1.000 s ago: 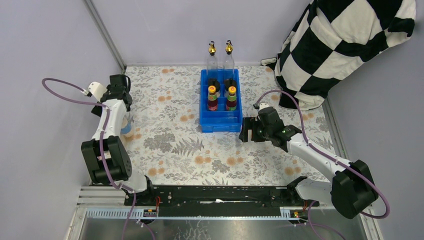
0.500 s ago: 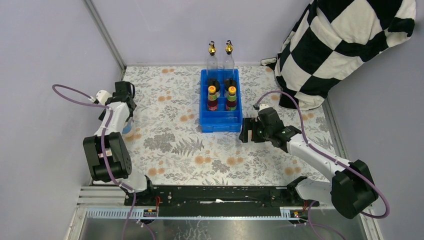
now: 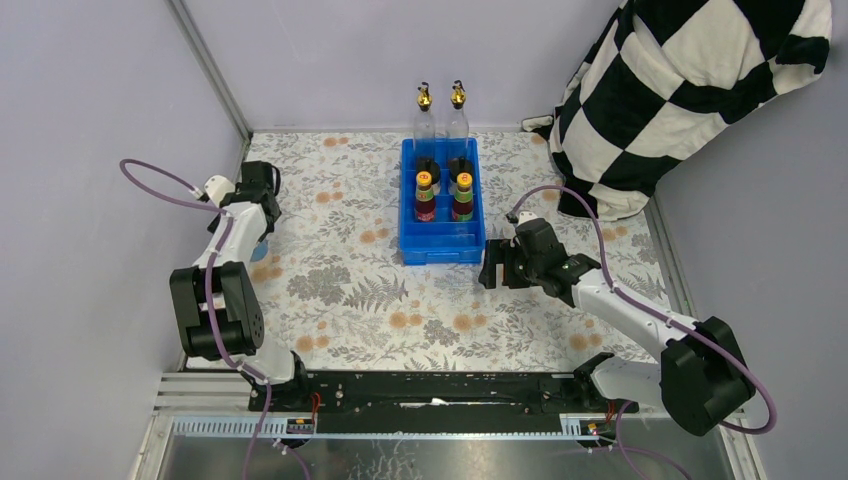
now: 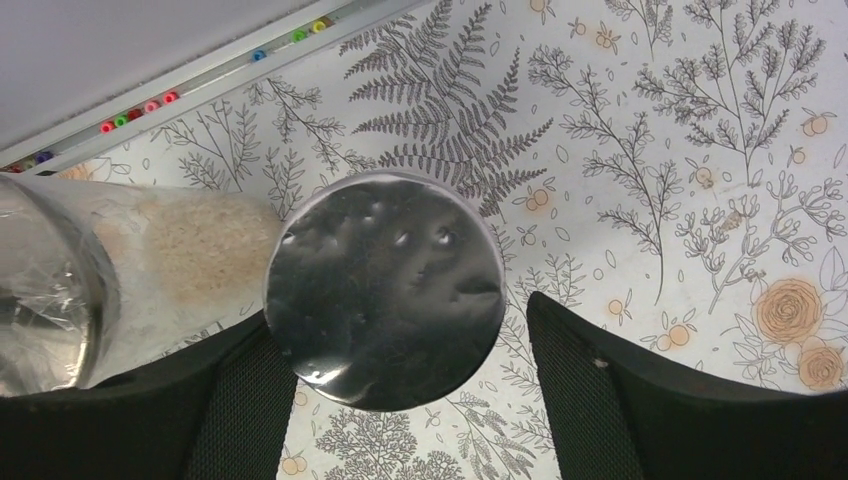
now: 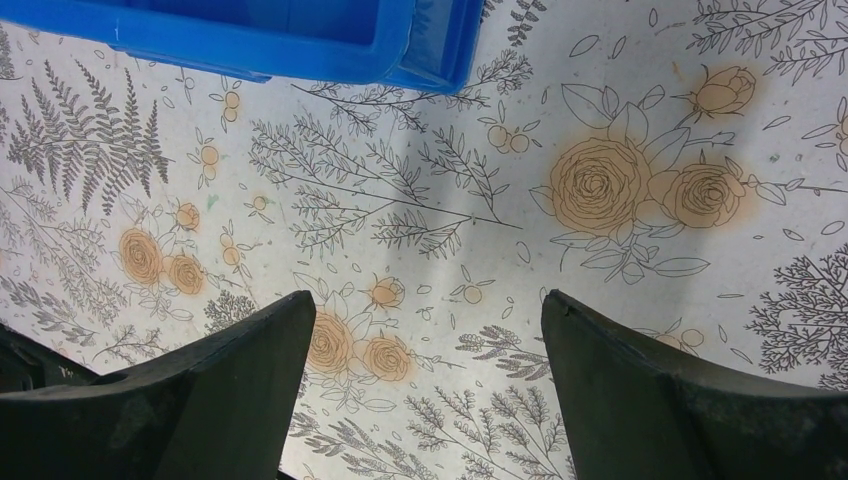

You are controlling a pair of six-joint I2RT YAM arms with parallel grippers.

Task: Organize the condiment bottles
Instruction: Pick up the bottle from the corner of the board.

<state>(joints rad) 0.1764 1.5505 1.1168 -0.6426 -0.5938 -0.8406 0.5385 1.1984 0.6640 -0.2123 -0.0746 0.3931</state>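
At the table's left edge, our left gripper hung over a silver-lidded jar, jaws spread to either side of it and not clamped. A second jar, holding pale grains, sat just beside it. We judged the jar rigid, smooth and breakable and its polished lid slippery, so the clear body below the lid seemed the place to pinch. In the blue tray stood the orange-capped pair, the black-capped pair and, at its far end, the gold-spouted pair. Our right gripper hovered with its fingers wide apart and empty, near the tray's corner.
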